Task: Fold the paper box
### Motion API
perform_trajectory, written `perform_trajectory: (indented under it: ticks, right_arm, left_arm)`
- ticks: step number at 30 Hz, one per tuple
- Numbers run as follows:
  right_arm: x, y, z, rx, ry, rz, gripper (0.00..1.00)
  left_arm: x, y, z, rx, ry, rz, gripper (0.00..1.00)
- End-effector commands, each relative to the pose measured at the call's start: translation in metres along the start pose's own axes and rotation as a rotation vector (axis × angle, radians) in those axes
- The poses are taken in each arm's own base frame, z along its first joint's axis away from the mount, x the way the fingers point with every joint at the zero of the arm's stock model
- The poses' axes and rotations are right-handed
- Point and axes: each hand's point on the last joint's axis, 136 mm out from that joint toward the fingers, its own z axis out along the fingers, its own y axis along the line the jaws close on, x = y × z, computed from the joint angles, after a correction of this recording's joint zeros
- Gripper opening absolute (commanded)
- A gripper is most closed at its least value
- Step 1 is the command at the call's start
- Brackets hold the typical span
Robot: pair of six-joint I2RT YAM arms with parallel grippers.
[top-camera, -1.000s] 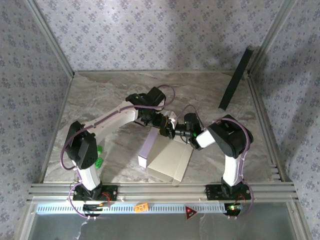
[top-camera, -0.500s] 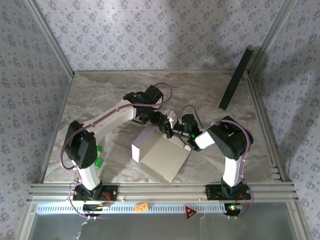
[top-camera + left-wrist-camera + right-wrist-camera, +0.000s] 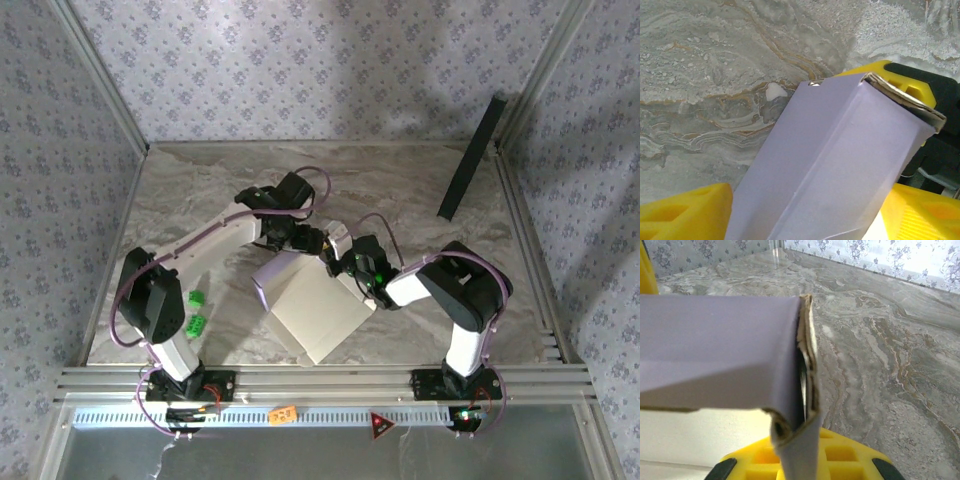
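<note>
From above, the paper box [image 3: 312,308] sits mid-bench [image 3: 190,210] with a beige panel up, while my wrist cameras add that my right tool [image 3: 795,442] pinches its frayed corner and my left tool [image 3: 802,215] stands spread wide astride its lavender wall.

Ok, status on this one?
Right gripper shut on paper box edge. Left gripper straddles it, grip unclear. Green blocks, black panel well apart.
</note>
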Motion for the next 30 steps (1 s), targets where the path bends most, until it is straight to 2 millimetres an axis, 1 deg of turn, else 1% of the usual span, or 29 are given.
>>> perform_trajectory:
  ticks: [1,4,6,10,12,15,22,25,30]
  right_arm:
    - [0.027,0.014,-0.001,-0.013,0.076,-0.057,0.08]
    - [0.025,0.015,-0.004,-0.014,0.066,-0.061,0.15]
    - [0.022,0.015,-0.005,-0.017,0.059,-0.066,0.17]
    - [0.016,0.015,-0.007,-0.019,0.049,-0.071,0.25]
    - [0.013,0.016,-0.009,-0.024,0.041,-0.069,0.28]
    - [0.006,0.015,-0.012,-0.021,0.023,-0.064,0.32]
    - [-0.019,0.010,-0.022,0.002,-0.049,-0.051,0.35]
    - [-0.031,0.005,-0.022,0.012,-0.082,-0.038,0.37]
    - [-0.046,0.000,-0.017,0.014,-0.122,-0.023,0.36]
  left_arm:
    - [-0.009,-0.060,-0.046,0.251,-0.095,0.089,0.80]
    - [-0.016,-0.063,-0.068,0.277,-0.149,0.104,0.83]
    - [-0.019,-0.066,-0.077,0.301,-0.169,0.117,0.84]
    - [-0.022,-0.059,-0.083,0.302,-0.186,0.117,0.84]
    - [-0.022,-0.052,-0.080,0.292,-0.184,0.107,0.84]
    - [-0.022,-0.040,-0.073,0.256,-0.172,0.102,0.81]
    - [-0.017,-0.007,-0.046,0.137,-0.092,0.095,0.67]
    - [-0.015,0.000,-0.037,0.109,-0.066,0.096,0.62]
    - [-0.012,0.008,-0.026,0.079,-0.031,0.094,0.49]
